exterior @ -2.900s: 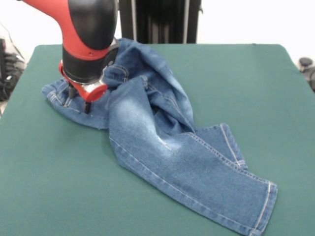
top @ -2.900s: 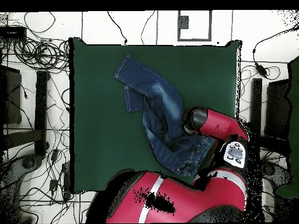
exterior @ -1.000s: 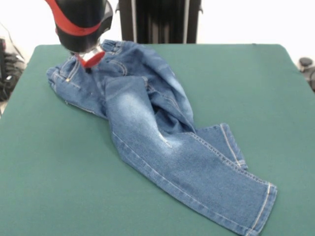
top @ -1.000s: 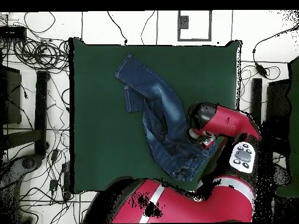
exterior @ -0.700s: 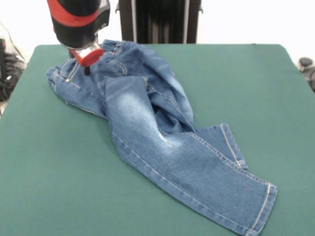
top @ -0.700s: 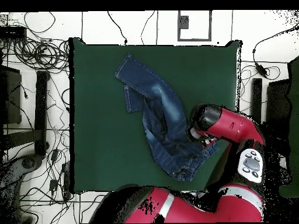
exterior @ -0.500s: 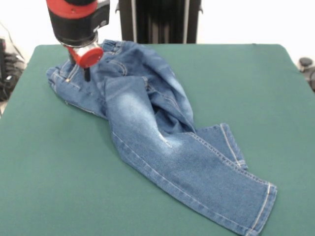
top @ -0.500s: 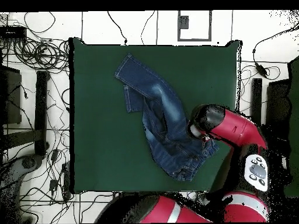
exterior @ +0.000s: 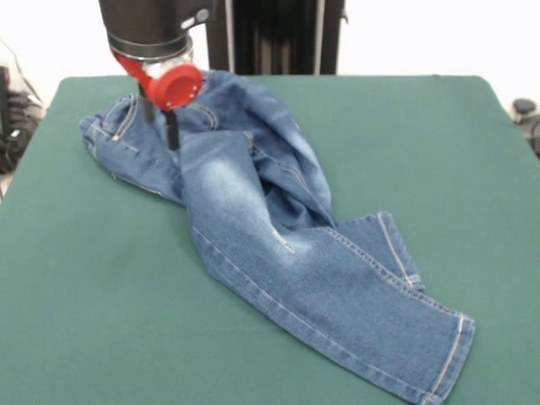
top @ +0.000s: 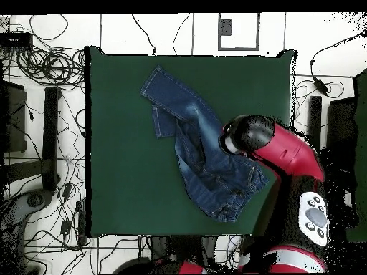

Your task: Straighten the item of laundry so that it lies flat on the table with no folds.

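The item of laundry [exterior: 253, 219], a small pair of blue jeans with faded patches, lies on the green table [exterior: 422, 152] from far left to near right. Its waistband [exterior: 110, 135] is bunched at the far left and thick folds run through the middle. One leg stretches flat to the near right, and the other is tucked beside it with its cuff [exterior: 395, 246] showing. My gripper [exterior: 160, 125] hangs open well above the cloth by the waist, holding nothing. In the overhead view the arm covers the gripper, and the jeans [top: 190, 140] run diagonally across the table [top: 122, 143].
Bare green cloth lies to the left of the jeans and at the far right in the front view. Cables [top: 43, 68] crowd the floor around the table in the overhead view. A dark object [exterior: 527, 114] sits off the table's right edge.
The waist shifted slightly toward the far edge, and the gripper rose and moved right in the front view. The jeans have lain still for the last second.
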Tool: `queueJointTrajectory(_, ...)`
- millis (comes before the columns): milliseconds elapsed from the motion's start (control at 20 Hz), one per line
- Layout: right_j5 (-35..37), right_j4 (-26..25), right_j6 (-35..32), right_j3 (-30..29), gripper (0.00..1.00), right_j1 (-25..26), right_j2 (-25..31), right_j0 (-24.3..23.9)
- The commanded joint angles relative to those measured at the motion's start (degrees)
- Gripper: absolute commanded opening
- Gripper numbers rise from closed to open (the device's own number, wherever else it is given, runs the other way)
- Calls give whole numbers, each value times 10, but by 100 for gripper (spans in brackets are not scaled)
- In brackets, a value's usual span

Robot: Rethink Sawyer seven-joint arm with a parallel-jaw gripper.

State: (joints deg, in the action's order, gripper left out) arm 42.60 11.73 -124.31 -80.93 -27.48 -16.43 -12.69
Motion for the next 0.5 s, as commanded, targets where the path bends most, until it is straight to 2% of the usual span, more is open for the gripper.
queueJointTrajectory(50,-14,62,-143,1,100,33,86,38)
queueJointTrajectory(500,-34,138,-192,15,100,76,82,71)
